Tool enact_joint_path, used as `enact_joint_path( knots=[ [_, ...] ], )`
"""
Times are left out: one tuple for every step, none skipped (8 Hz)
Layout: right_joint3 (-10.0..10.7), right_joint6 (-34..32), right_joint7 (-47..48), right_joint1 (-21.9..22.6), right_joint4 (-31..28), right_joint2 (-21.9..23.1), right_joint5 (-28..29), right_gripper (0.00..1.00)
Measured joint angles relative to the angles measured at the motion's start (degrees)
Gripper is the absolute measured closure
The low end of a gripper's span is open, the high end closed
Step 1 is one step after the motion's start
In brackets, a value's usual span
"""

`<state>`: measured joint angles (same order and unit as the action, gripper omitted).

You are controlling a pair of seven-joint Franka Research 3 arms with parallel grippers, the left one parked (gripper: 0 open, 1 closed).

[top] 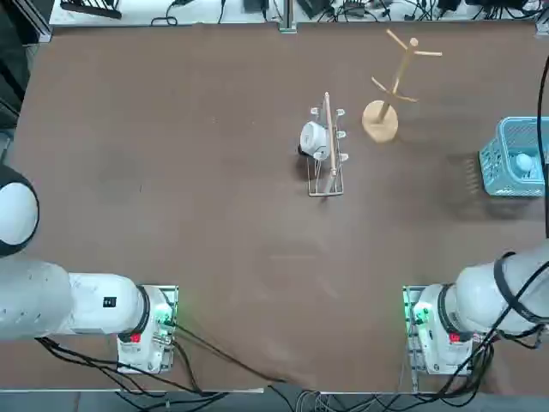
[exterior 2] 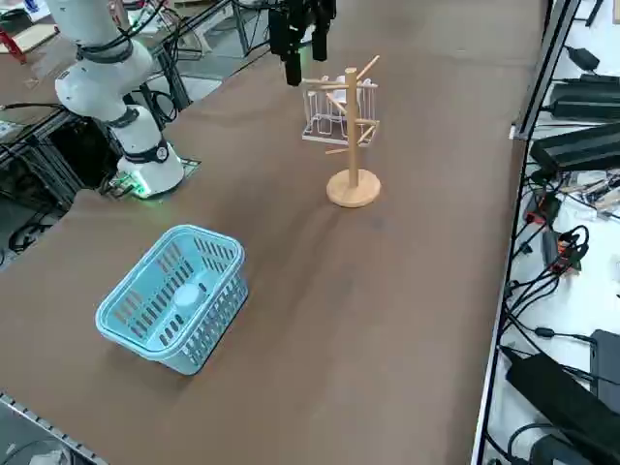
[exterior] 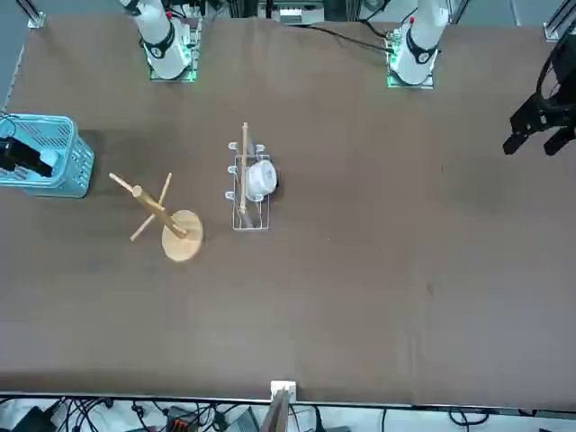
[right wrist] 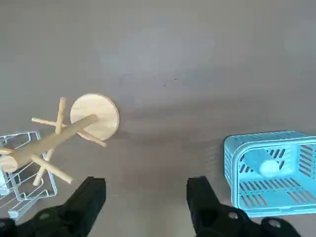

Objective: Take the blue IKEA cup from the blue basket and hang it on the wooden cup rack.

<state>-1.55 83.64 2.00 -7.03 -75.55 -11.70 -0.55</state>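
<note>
The right claw (right wrist: 145, 197) is hanging high above the brown surface (top: 214, 232), fingers spread wide w/ nothing btwn them.

The small pale-blue plastic cup (right wrist: 264, 164) is standing upside down inside the light-blue slotted plastic basket (right wrist: 234, 173), approx mid-floor. The basket is sitting well apart from the light wooden cup rack w/ round disc base & angled pegs (right wrist: 94, 118); a wire rack holding a white cup (top: 314, 138) is standing just beside the wooden rack, on the side away from the basket.

Step in hand, as I'm judging it: reaching for the cup.

- Centre the claw over the basket first, then drop straight down, staying inside the walls.
- Handle side can't be told yet, so check before closing.
- Pinch the round body, so the handle is staying free for a peg.
- Lift clear of the basket walls before heading to the wooden rack.
</note>
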Motion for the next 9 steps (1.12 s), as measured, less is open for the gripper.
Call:
enact_joint_path(
  knots=[
    [0.0, 0.0, 0.0, 0.0, 0.0, 0.0, 0.0, 0.00],
    [0.0, 0.0, 0.0, 0.0, 0.0, 0.0, 0.0, 0.00],
    [0.1, -0.2, 0.0, -0.1, -0.2, -0.1, -0.1, 0.00],
    [0.3, -1.2, -0.9, -0.4, -0.7, -0.7, -0.3, 0.00],
    [0.8, -2.1, -2.6, -1.4, -2.4, -1.6, -0.9, 0.00],
    [1.2, -1.8, -3.8, -3.6, -5.1, -2.2, -1.5, 0.00],
    [1.4, 0.9, -6.6, -6.8, -9.0, -1.9, -1.8, 0.00],
    [1.7, 6.9, -11.2, -10.6, -14.8, -0.1, -1.9, 0.00],
    [1.8, 14.3, -16.7, -14.4, -22.9, 3.8, -2.7, 0.00]
  ],
)
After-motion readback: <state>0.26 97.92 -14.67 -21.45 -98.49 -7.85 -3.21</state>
